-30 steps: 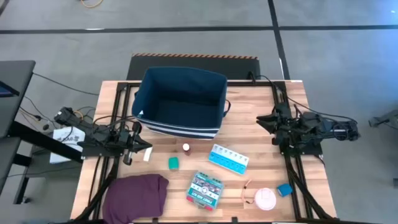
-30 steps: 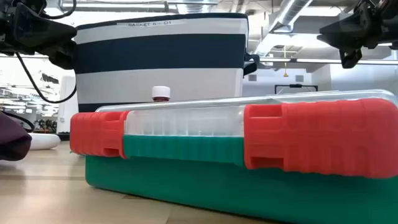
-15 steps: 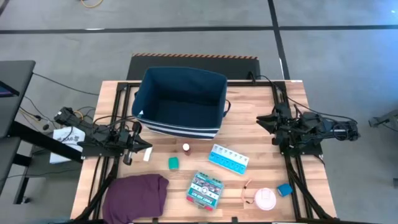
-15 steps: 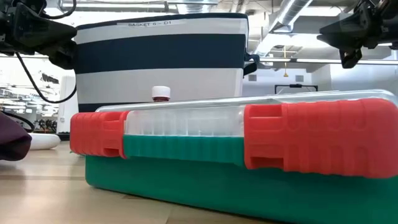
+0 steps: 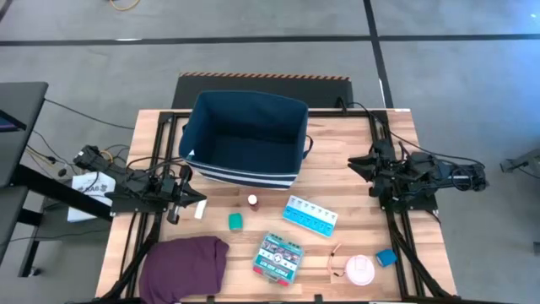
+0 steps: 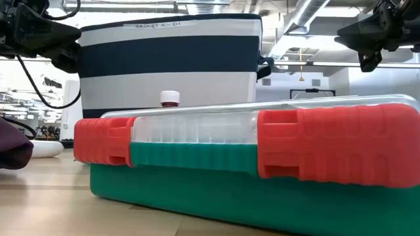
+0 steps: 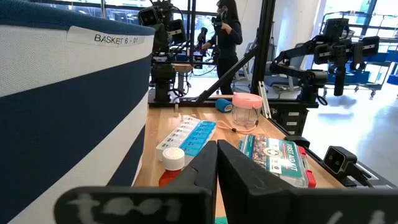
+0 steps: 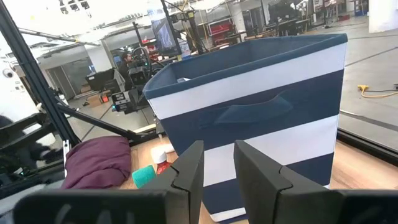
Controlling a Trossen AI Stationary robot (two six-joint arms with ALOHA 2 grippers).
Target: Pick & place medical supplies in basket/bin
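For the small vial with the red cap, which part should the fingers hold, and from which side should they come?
Probably from above, closing on the cap or neck: the vial stands upright with clear table around it. The left gripper is nearer. The bin stands close behind, so a level approach from that side looks blocked.

**A workshop beyond the table**

The wooden table (image 5: 354, 143) stands on a grey floor (image 5: 253, 59) crossed by dark lines, with a striped black mat (image 5: 261, 78) at its far edge. Beyond it the room opens wide — exposed ceiling ducts (image 6: 308, 16), bright overhead lights, tall windows (image 7: 130, 5). A person (image 7: 227, 31) stands far off among equipment racks; other workbenches (image 8: 109, 81) fill the distance.
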